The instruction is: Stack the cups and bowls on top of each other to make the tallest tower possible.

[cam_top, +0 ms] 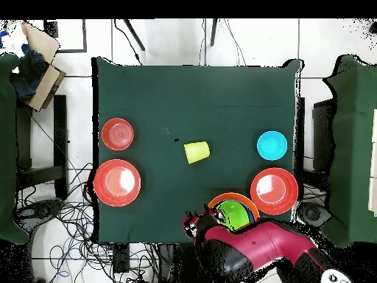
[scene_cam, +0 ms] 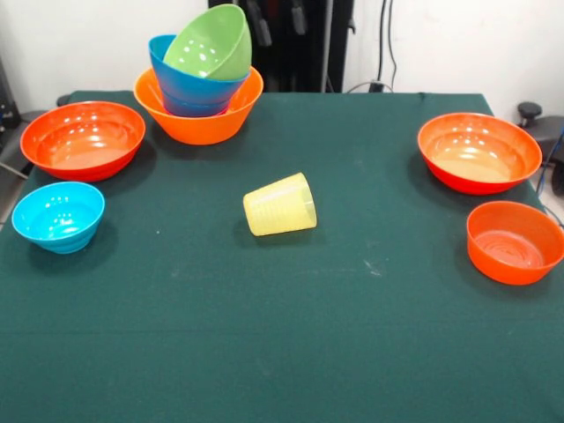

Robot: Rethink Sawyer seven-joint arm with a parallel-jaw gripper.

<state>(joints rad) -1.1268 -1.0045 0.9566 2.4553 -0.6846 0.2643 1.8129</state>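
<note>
— Where the tumbler (scene_cam: 280, 204) lies tipped mid-counter (scene_cam: 291, 352), what do we log?
— Tower (scene_cam: 199, 84): lime bowl (scene_cam: 214, 44) tilted in blue, in orange, far corner. Gripper (cam_top: 200, 219) beside it; it is wide open.

- The tabletop (scene_cam: 291, 335) is covered in dark green cloth; its near half in the front view is bare.
- A large light-orange bowl (scene_cam: 199, 122) stands at the far edge toward the left corner, with a blue bowl (scene_cam: 189, 91) and a tilted lime green bowl (scene_cam: 214, 46) nested in it.
- A wide red-orange bowl (scene_cam: 83, 139) sits by the left edge, and a cyan bowl (scene_cam: 58, 216) just nearer along that edge.
- A pale-yellow tumbler (scene_cam: 280, 204) lies on its side near the middle.
- By the right edge sit a wide red-orange bowl (scene_cam: 478, 152) and, nearer, a smaller orange bowl (scene_cam: 515, 241).
</note>
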